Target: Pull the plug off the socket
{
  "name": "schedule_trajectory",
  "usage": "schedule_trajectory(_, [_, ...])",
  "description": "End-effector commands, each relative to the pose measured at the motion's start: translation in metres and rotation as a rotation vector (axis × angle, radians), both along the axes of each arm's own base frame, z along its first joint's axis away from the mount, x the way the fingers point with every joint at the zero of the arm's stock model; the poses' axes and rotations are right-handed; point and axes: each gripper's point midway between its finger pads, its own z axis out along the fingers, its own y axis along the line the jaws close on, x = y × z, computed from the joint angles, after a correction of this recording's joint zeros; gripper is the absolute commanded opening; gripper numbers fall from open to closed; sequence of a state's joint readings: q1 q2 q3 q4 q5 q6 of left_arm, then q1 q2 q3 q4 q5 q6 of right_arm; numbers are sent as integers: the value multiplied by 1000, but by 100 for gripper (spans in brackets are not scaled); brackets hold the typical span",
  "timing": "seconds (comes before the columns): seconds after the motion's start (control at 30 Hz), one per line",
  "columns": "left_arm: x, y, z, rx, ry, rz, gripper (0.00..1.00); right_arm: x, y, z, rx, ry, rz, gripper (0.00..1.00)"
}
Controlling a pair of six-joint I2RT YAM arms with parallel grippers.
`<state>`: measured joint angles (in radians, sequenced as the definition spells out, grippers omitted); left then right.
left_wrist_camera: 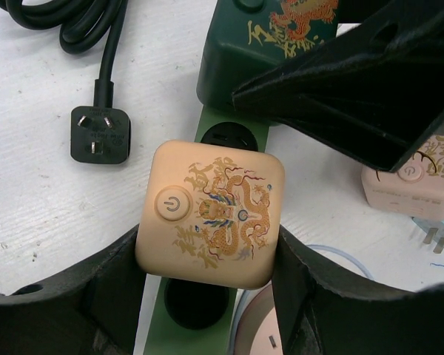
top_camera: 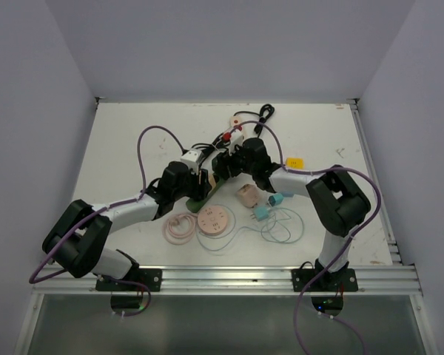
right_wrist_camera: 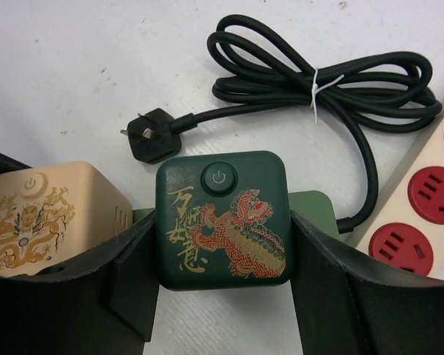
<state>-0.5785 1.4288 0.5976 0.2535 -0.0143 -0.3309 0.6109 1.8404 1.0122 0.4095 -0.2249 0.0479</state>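
Note:
A green power strip (left_wrist_camera: 155, 336) lies between my two grippers. A tan cube plug with a gold dragon (left_wrist_camera: 211, 214) sits over it; its prongs are hidden. My left gripper (left_wrist_camera: 209, 255) is shut on this tan cube, one finger on each side. A dark green cube plug with a red lion (right_wrist_camera: 222, 222) sits at the strip's end (right_wrist_camera: 314, 211). My right gripper (right_wrist_camera: 222, 251) is shut on it, pads against both sides. In the top view the left gripper (top_camera: 202, 183) and the right gripper (top_camera: 223, 164) meet at mid-table.
A coiled black cord (right_wrist_camera: 318, 81) with a loose black plug (right_wrist_camera: 152, 137) lies beyond the strip. A pale strip with red sockets (right_wrist_camera: 429, 200) is to the right. A pink cube (top_camera: 246, 196), teal plugs (top_camera: 263, 213), a pink disc (top_camera: 213, 220) and a thin cable lie nearer.

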Motion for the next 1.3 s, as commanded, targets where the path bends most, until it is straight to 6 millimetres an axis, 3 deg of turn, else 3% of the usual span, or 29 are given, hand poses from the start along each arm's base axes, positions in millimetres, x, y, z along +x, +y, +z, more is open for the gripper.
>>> schedule_trajectory(0.0, [5,34,-23,89,53,159,0,-22,35,66,17,-186,106,3])
schedule_trajectory(0.13, [7,33,-24,92,53,159,0,-33,41,66,-54,-233,123,5])
schedule_trajectory(0.27, [7,32,-24,90,57,156,0,-30,34,67,-65,-240,82,4])
schedule_trajectory(0.47, [6,33,-24,92,58,155,0,-5,15,71,110,-64,-33,3])
schedule_trajectory(0.57, [5,34,-24,94,57,154,0,17,-4,72,209,25,-75,3])
schedule_trajectory(0.63, [5,33,-24,96,56,151,0,18,-2,74,226,35,-64,4])
schedule_trajectory(0.77, [4,32,-24,87,58,147,0,11,11,76,188,2,-1,4])
schedule_trajectory(0.83, [4,32,-24,87,58,149,0,5,12,71,84,-59,21,6])
schedule_trajectory(0.87, [4,32,-23,86,57,145,0,-4,24,72,41,-91,53,6])
schedule_trajectory(0.9, [4,33,-24,90,58,149,0,-11,24,60,-39,-90,66,7])
schedule_trajectory(0.97, [6,32,-21,88,52,154,0,-11,27,55,-139,-141,44,7])
schedule_trajectory(1.1, [7,33,-22,95,59,160,0,-11,19,50,-153,-135,1,6])
schedule_trajectory(1.27, [8,33,-24,104,65,165,0,-15,14,64,-100,-157,-22,9])
